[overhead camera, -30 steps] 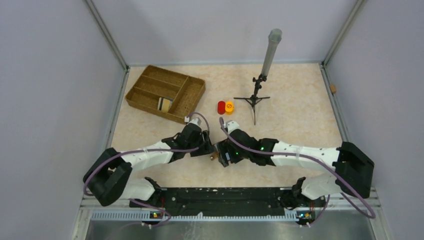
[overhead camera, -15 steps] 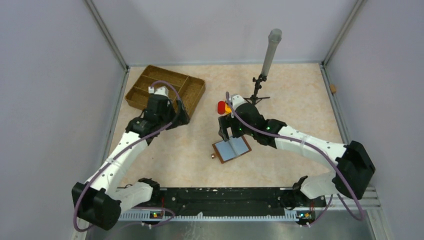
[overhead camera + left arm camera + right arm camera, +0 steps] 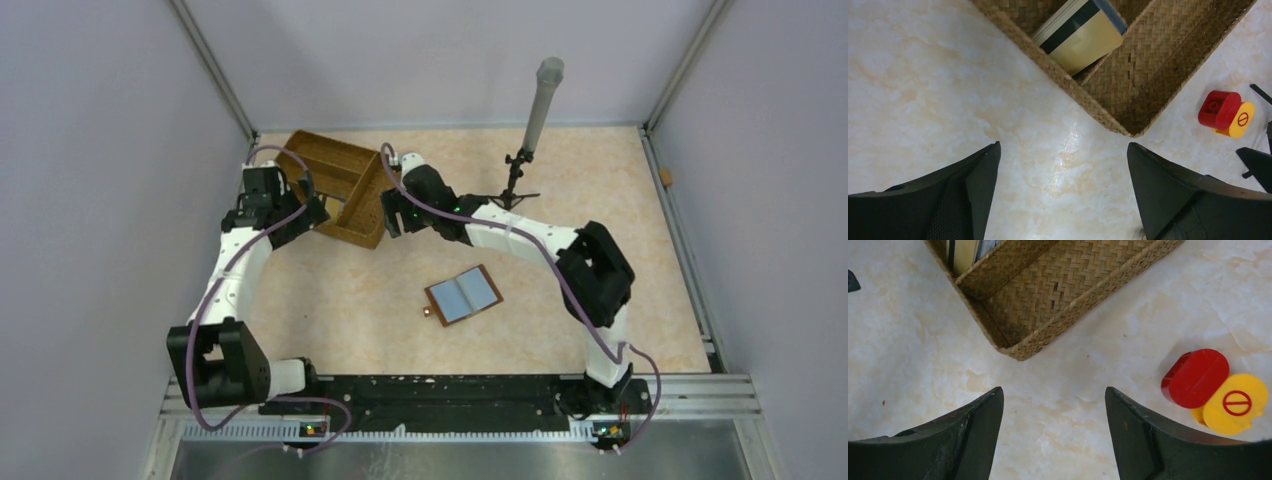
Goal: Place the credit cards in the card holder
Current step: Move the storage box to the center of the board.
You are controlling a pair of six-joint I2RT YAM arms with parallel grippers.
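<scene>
The card holder (image 3: 462,295), a reddish-brown wallet, lies open on the table with pale blue-grey faces showing inside. The credit cards (image 3: 1080,35), a yellowish-gold stack with a black stripe, stand tilted in a compartment of the wicker tray (image 3: 1168,55); their edge shows in the right wrist view (image 3: 963,252). My left gripper (image 3: 303,215) (image 3: 1063,150) is open and empty over bare table by the tray's near side. My right gripper (image 3: 393,218) (image 3: 1053,392) is open and empty just off the tray's right corner (image 3: 1020,352).
The wicker tray (image 3: 350,175) sits at the back left. Red (image 3: 1195,377) and yellow (image 3: 1238,402) round caps lie right of the tray, also in the left wrist view (image 3: 1225,112). A small tripod (image 3: 512,195) with a grey cylinder (image 3: 545,95) stands at the back.
Both arms have swung away from the wallet to the back left, up to the tray. The wallet was left lying open on the table.
</scene>
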